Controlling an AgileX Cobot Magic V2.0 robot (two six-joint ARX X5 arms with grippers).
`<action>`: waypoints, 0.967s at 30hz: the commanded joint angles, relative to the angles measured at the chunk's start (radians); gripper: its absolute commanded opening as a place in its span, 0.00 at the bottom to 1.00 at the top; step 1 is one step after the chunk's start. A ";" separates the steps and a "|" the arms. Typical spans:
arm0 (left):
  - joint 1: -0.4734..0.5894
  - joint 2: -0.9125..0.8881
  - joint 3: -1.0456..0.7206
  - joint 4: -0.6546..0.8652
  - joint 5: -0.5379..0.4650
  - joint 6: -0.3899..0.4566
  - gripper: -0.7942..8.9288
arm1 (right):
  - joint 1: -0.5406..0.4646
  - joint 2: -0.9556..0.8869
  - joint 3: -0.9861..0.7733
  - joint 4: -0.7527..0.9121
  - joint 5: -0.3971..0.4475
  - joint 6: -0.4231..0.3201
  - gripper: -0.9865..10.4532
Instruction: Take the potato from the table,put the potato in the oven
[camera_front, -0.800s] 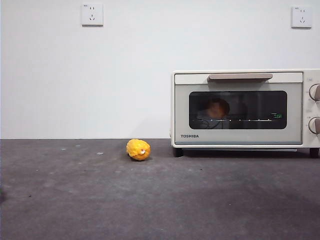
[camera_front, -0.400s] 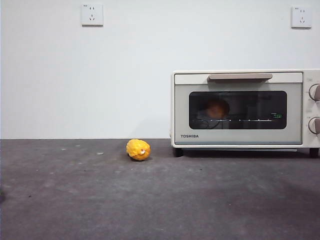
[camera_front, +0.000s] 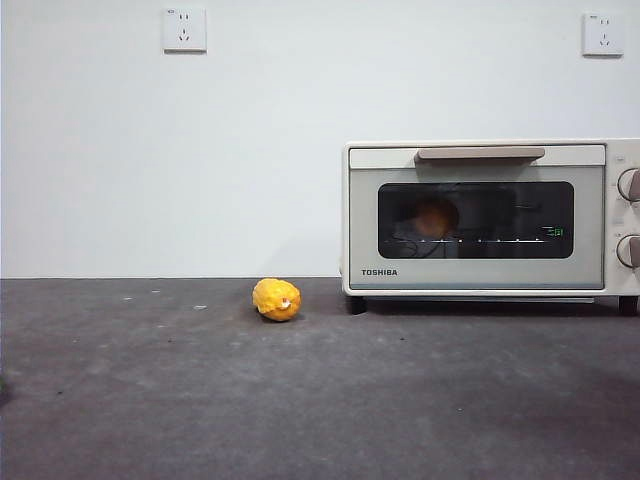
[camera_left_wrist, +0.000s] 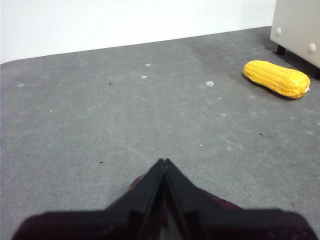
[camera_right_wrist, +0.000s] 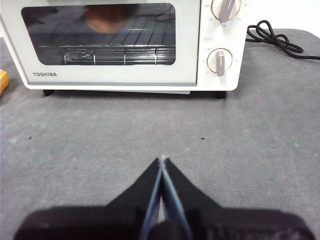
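Observation:
The cream-white oven (camera_front: 362, 225) stands at the right of the table (camera_front: 320, 400) with its glass door closed. Behind the dark glass the orange-brown potato (camera_front: 436, 214) rests on the wire rack. In the right wrist view the potato (camera_right_wrist: 104, 18) shows inside the oven (camera_right_wrist: 192, 45) too. My right gripper (camera_right_wrist: 162, 159) hovers over the table in front of the oven, shut and holding nothing. Over a dark purple object on the table well left of the oven, my left gripper (camera_left_wrist: 163, 161) is also shut and holds nothing. Neither arm appears in the front view.
A bumpy yellow corn cob (camera_front: 277, 299) lies on the table just left of the oven; the left wrist view shows the corn cob (camera_left_wrist: 276, 78) beside the oven's foot. A black power cable (camera_right_wrist: 272, 37) trails to the oven's right. Two wall sockets (camera_front: 184, 29) sit above.

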 joint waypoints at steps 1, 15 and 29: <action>-0.002 0.000 -0.010 0.006 -0.002 -0.006 0.08 | -0.001 -0.002 -0.014 0.025 -0.001 0.005 0.09; -0.002 0.001 -0.010 0.006 -0.002 -0.006 0.08 | -0.001 -0.002 -0.032 0.073 0.001 0.005 0.09; -0.002 0.002 -0.010 0.006 -0.002 -0.006 0.08 | -0.001 -0.002 -0.032 0.073 0.001 0.005 0.09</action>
